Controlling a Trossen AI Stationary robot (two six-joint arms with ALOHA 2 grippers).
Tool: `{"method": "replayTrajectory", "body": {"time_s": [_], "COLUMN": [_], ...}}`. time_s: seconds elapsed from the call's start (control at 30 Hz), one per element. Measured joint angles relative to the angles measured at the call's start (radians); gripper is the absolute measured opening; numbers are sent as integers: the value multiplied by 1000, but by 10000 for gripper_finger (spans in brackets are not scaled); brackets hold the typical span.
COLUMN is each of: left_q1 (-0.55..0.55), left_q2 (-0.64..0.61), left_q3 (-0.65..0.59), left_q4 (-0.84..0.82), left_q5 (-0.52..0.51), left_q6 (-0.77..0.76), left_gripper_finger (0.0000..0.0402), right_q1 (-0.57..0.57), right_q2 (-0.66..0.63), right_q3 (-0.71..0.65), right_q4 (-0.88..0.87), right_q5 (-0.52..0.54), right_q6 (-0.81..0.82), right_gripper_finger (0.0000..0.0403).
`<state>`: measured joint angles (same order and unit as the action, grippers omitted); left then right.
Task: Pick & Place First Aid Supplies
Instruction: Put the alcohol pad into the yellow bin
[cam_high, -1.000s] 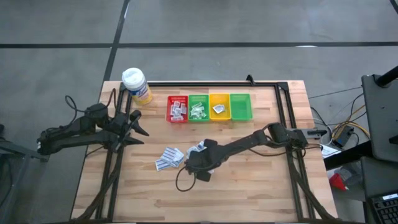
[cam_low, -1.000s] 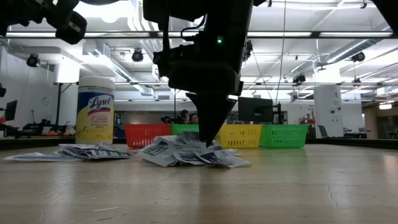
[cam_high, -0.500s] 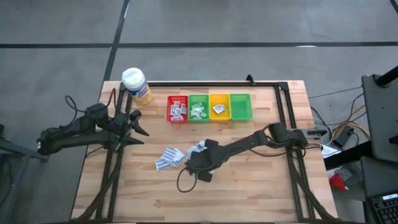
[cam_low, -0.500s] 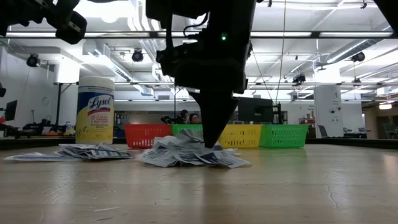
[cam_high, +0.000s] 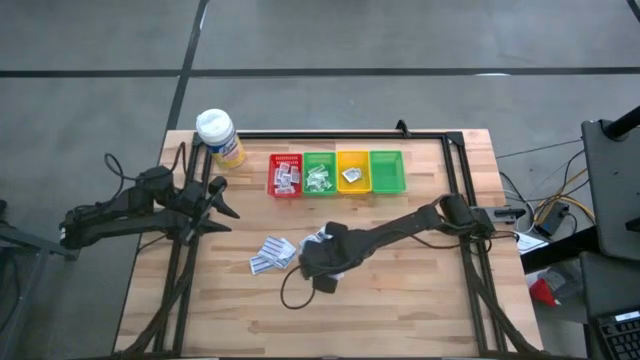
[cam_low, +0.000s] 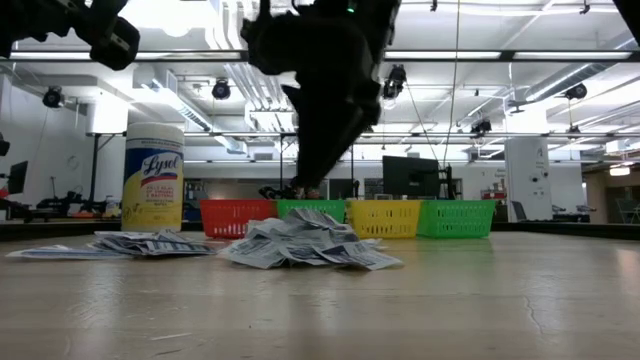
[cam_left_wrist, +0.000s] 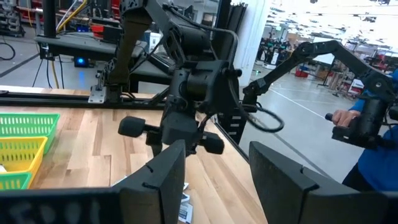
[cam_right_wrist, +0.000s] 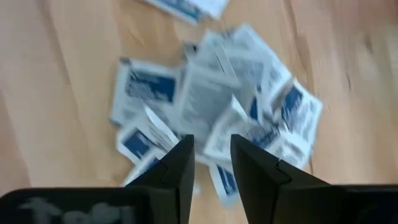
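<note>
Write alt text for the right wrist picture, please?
Two dark fingers of the right gripper hang slightly apart above a heap of small white sachets with blue and grey print, on a wooden table.

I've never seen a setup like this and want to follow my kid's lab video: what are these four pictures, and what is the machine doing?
It is one moment seen by four cameras: one above the table, one level with the tabletop, and one on each arm's wrist. Two dark robot arms work there. The left tool waits open near the table's left side. The right tool hangs over a heap of small white packets, fingers slightly apart with nothing between them. A second pile lies just beside. Along the far edge stand a red bin, a green bin, a yellow bin and another green bin, plus a wipes canister.
</note>
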<state>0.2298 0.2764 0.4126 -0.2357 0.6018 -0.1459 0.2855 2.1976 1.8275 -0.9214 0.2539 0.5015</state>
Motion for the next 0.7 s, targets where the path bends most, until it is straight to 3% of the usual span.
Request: {"method": "replayTrajectory", "body": {"time_s": [0.7], "left_q1": [0], "left_q2": [0], "left_q3": [0], "left_q4": [52], "left_q5": [0], "left_q6": [-2], "left_gripper_finger": [175], "right_q1": [-28], "right_q2": [23], "right_q3": [0], "right_q4": [38], "right_q5": [1], "right_q6": [64], "right_gripper_finger": [160]}}
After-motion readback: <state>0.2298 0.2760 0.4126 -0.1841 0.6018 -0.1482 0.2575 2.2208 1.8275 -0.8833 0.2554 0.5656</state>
